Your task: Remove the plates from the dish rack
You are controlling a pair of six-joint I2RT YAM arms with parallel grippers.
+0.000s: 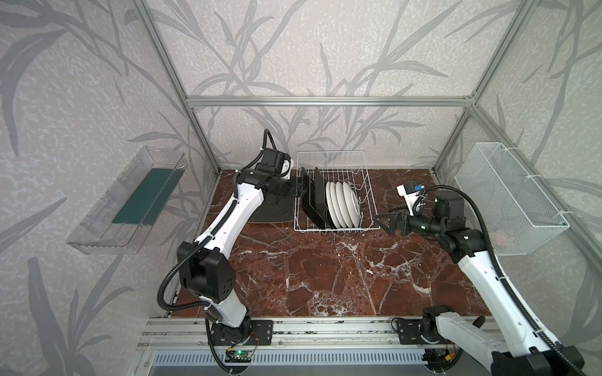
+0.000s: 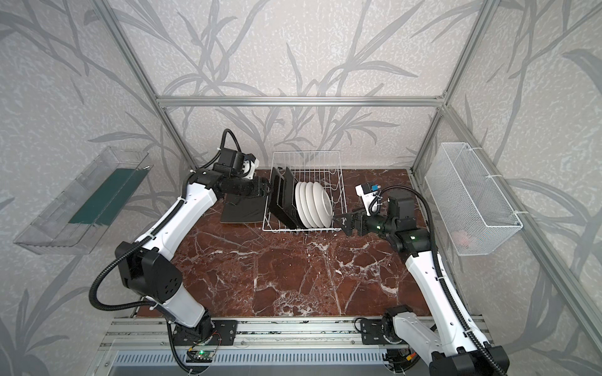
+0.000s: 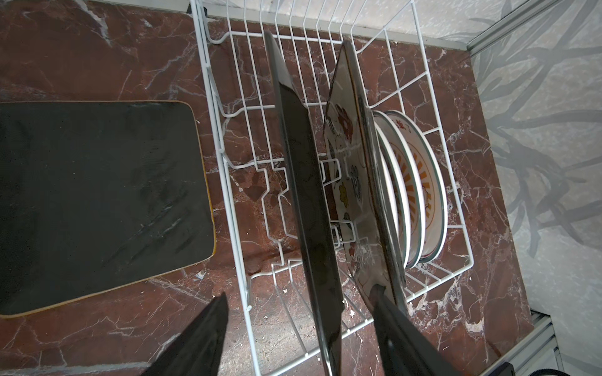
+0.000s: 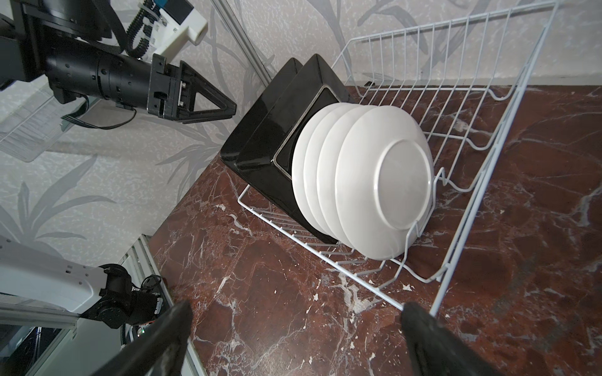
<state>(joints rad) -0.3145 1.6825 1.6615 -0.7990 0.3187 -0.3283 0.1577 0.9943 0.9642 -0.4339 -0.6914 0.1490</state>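
The left gripper point(image 3: 299, 293) is nearing the outermost square plate point(image 3: 303, 182), glossy and black-backed, which stands on edge at the nine o'clock end of the white wire dish rack point(image 1: 329, 162). Its jaws stand partly apart. One finger point(image 3: 202, 338) hangs clear on the outer side, and the other finger point(image 3: 400, 332) is not yet in the gap toward the next square plate point(image 3: 345, 153), cream-faced with coloured flowers. That finger is still clear of the neighbour. Nothing is gripped yet.

To do this well, centre the thin rim between the pads and close squarely and firmly, since the glaze looks slick. Lift straight up along the upright tines point(image 3: 270, 182) until the bottom edge clears the wires. Only then swing toward nine o'clock, where a soft black mat with a yellow border point(image 3: 97, 201) lies flat just beside the rack. Keep the inner finger off the flowered face, or that plate may tip.

Four round white plates point(image 4: 384, 182), smooth and shallow, lean together at three o'clock of the square ones, their orange sunburst faces turned toward nine o'clock.

The right gripper point(image 4: 298, 307) is spread wide and empty near the rack's four o'clock corner. From there it could probably steady the light wire frame, which may slide on the polished red-brown marble tabletop point(image 1: 325, 276).
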